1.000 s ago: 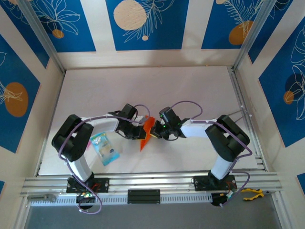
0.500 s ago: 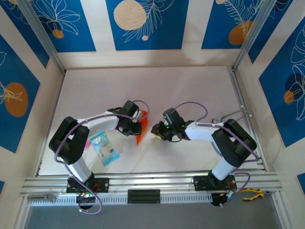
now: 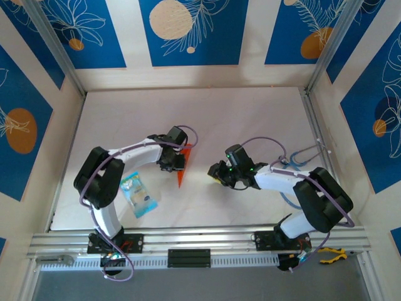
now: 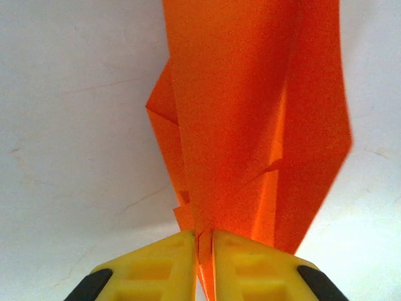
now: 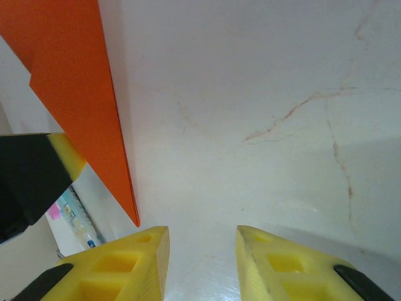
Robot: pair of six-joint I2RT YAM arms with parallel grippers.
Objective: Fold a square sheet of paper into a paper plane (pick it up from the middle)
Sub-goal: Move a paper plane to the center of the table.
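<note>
The orange sheet of paper is folded into a slim pointed paper plane (image 3: 182, 174) and stands on edge near the table's middle, its tip toward the front. My left gripper (image 3: 178, 161) is shut on its folded spine. In the left wrist view the yellow fingers (image 4: 169, 263) pinch the centre crease of the paper plane (image 4: 250, 125), whose wings spread away above them. My right gripper (image 3: 215, 175) hovers to the right of the plane, apart from it. Its jaws (image 5: 202, 251) are open over bare table, with the plane's point (image 5: 75, 88) to their left.
A small blue and clear plastic packet (image 3: 138, 195) lies left of the plane, near the left arm's base. An aluminium rail (image 3: 200, 241) runs along the front edge. Panel walls close the table's sides and back. Bare white table (image 3: 250, 119) lies behind both grippers.
My right gripper has let go of the paper, opened, and drawn back to the right. The left gripper keeps its grip and has shifted the plane slightly left and away.
</note>
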